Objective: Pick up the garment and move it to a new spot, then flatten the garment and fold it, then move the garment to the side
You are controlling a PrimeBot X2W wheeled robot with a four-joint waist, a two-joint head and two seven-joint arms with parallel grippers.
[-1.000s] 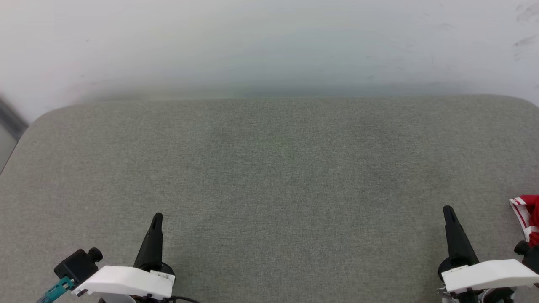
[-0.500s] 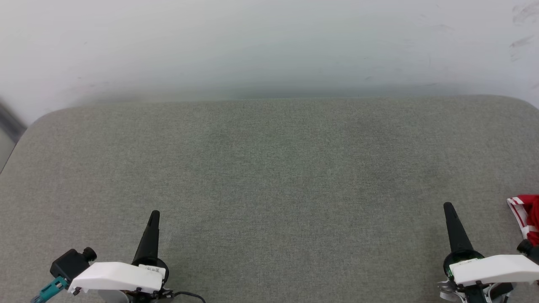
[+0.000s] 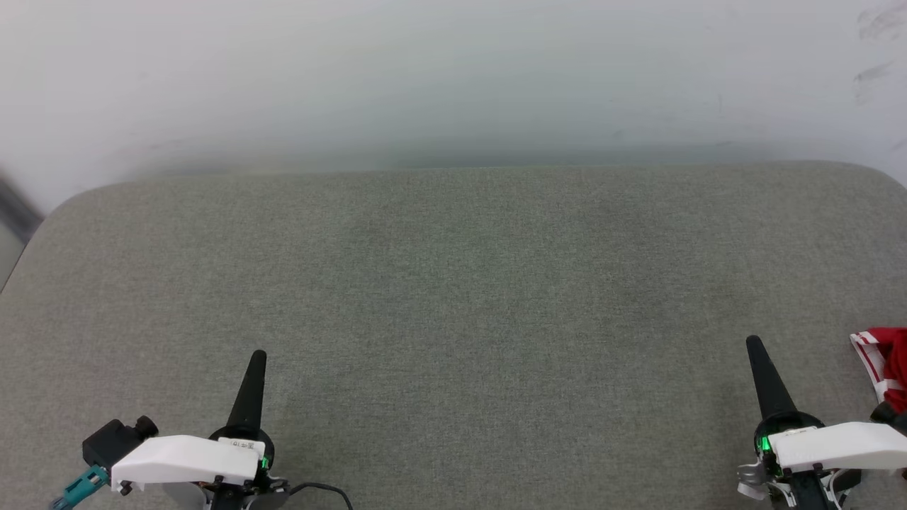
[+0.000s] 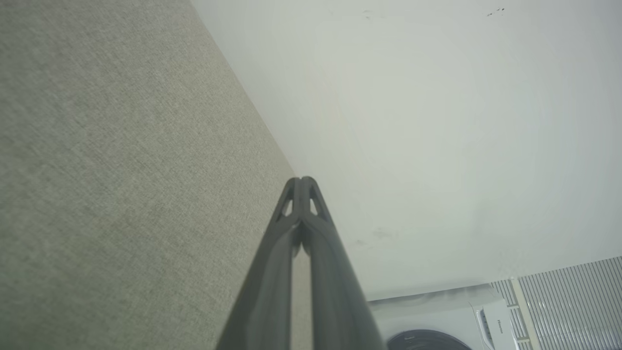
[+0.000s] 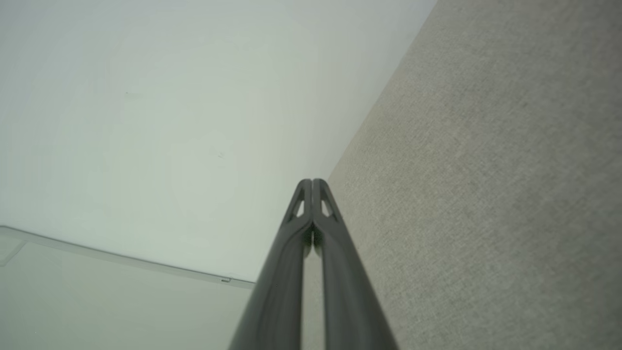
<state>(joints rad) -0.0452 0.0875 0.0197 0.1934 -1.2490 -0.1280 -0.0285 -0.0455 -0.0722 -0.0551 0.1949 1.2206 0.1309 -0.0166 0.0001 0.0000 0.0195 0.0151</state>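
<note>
A corner of the garment [image 3: 886, 365], red with white striped trim, lies at the right edge of the head view on the grey padded table [image 3: 453, 283]; the rest of it is cut off. My right gripper [image 3: 753, 346] stands just left of it, apart from it, fingers shut and empty. At the lower left my left gripper [image 3: 258, 356] is shut too, with nothing in it. Both wrist views show the fingertips pressed together, the left gripper [image 4: 301, 181] and the right gripper [image 5: 312, 182], pointing along the table toward the white wall.
A white wall [image 3: 453, 71] rises behind the table's far edge. The table's rounded far-left corner [image 3: 64, 202] drops to the floor. A white washing machine [image 4: 437, 321] and a slatted panel [image 4: 568, 301] appear low in the left wrist view.
Both arms have moved slightly away from the bottom of the head view. The garment corner has not moved on its own.
</note>
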